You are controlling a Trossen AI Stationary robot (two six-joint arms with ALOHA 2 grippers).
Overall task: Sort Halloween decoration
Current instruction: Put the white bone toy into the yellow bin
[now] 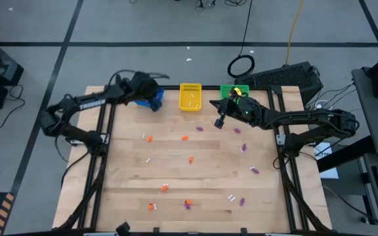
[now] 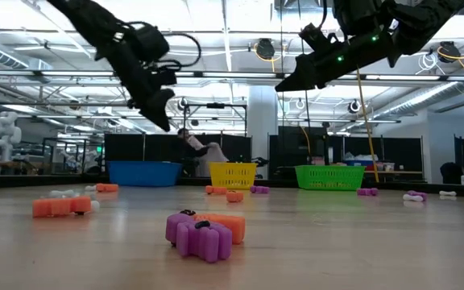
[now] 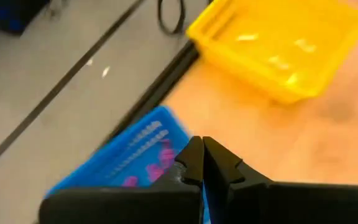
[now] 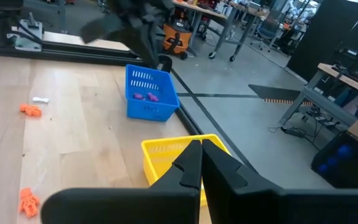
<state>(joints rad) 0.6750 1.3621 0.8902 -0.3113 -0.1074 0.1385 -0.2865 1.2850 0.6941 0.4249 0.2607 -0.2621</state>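
Small orange (image 1: 149,138), purple (image 1: 199,129) and white (image 1: 148,159) Halloween decorations lie scattered on the wooden table (image 1: 176,177). In the low view a purple one (image 2: 198,236) lies nearest, against an orange one. My left gripper (image 3: 202,146) hangs shut above the blue basket (image 3: 135,155), tilted down, with nothing between its fingers. Purple trinkets (image 4: 145,96) lie in that basket. My right gripper (image 4: 201,149) is shut and empty, held in the air near the yellow basket (image 1: 190,96) and the green basket (image 1: 228,90).
The three baskets stand in a row along the table's far edge: blue (image 1: 156,103) on the left, yellow in the middle with white pieces (image 3: 278,59) inside, green on the right. Black frame rails (image 1: 100,164) run along the table's sides.
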